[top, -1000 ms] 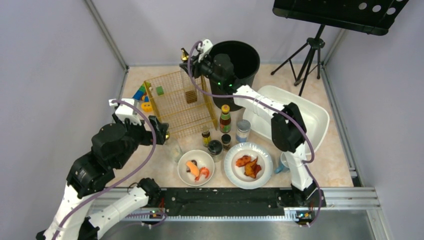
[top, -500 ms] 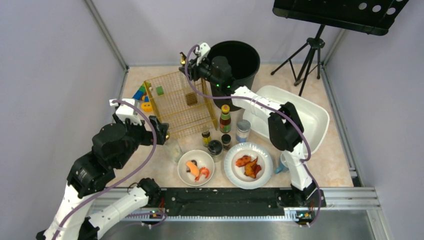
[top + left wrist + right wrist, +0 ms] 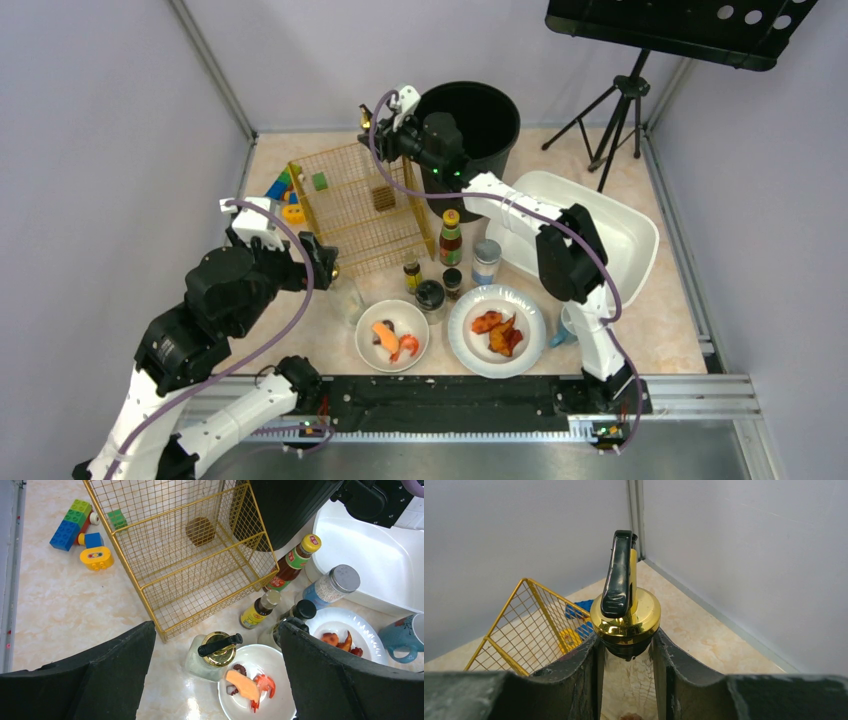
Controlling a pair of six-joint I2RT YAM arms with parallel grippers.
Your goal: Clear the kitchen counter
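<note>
The beige marbled kitchen counter (image 3: 272,160) holds bottles, plates and a basket. My right gripper (image 3: 381,132) is at the back, above the far corner of the gold wire basket (image 3: 355,200). In the right wrist view, this gripper (image 3: 626,652) is shut on the neck of a clear glass bottle with a gold cap and black spout (image 3: 626,611). My left gripper (image 3: 325,262) is open and empty. In the left wrist view, it (image 3: 216,630) hangs above a second gold-capped glass dispenser (image 3: 217,652), which stands on the counter (image 3: 60,605) beside a small bowl.
A black bin (image 3: 470,125) stands behind the basket, and a white tub (image 3: 615,235) is at the right. A sauce bottle (image 3: 451,237), a jar (image 3: 486,260) and small bottles (image 3: 412,275) stand mid-counter. A bowl (image 3: 392,340), a plate (image 3: 497,330), a blue mug (image 3: 566,325) and toy blocks (image 3: 285,190) are also here.
My right arm has barely moved with the gold-capped bottle in its grip. The left arm has not moved.
</note>
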